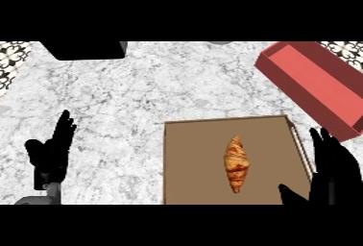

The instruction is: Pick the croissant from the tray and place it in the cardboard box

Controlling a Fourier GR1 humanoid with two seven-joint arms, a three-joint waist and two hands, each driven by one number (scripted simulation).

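A golden-brown, ridged croissant (236, 164) lies lengthwise near the middle of a flat brown rectangular tray (191, 144), its pointed ends toward 12 and 6 o'clock. The tray sits on the white-and-grey marbled counter (142, 91), filling the lower centre-right of the head view and running out at the bottom edge.

At about 2 o'clock from the croissant stands a red open-topped cardboard box (322, 96), long and tilted, its near corner just beside the tray's upper right corner. Nothing lies inside the part of it that shows.

The right robot hand (333, 168), black, is at 3 o'clock from the croissant, over the tray's right edge, fingers straight and spread, thumb pointing in toward the tray; it is apart from the croissant and holds nothing.

The left robot hand (51, 153) rests at 9 o'clock, well apart from the tray, over bare counter, fingers up and relaxed, holding nothing.

A dark block (85, 49) sits at the counter's far edge, around 11 o'clock.
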